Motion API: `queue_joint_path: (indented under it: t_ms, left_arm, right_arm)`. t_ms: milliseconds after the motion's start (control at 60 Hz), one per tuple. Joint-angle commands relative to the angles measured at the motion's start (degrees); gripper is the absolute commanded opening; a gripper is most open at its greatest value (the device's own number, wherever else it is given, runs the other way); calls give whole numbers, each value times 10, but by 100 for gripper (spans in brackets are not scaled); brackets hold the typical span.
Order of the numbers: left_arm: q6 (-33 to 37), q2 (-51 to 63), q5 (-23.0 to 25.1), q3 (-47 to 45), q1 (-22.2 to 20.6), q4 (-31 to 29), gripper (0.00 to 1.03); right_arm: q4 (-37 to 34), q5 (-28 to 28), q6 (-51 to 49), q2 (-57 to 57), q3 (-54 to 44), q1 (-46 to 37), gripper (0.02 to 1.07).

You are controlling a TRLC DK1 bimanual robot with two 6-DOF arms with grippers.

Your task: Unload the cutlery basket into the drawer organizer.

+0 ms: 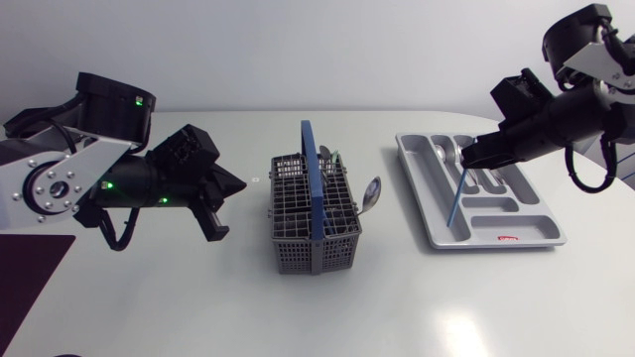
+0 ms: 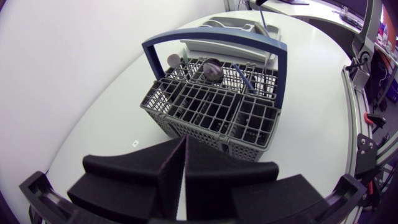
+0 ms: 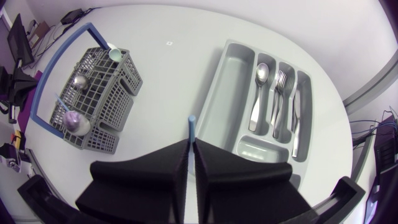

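One blue utensil point(image 1: 457, 198) hung tip-down from my right claw point(image 3: 191, 146), pinched tight over the tray point(image 1: 413, 188), ready for a slot (spoons point(image 1: 370, 191) waited in the basket point(image 1: 293, 258)). My left claw point(image 2: 185, 149) sat closed and empty beside the basket.

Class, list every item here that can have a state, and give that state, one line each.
cutlery basket: upright, handle raised, not yet empty.
drawer organizer: partly filled.
blue utensil: gripped by the right tool.
right tool: shut on the blue utensil.
left tool: shut, empty.
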Motion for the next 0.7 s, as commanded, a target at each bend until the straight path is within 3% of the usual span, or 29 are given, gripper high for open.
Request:
queue_joint_path:
  t_ms: [0,683]
  left_arm:
    - [-5,-11,5,-12,-6,-1,18]
    - [-4,-15,5,-16,-2,-1,18]
  right_arm:
    - [17,-5,-12,38,-16,-17,8]
    - [95,-33,6,243,60,-38,8]
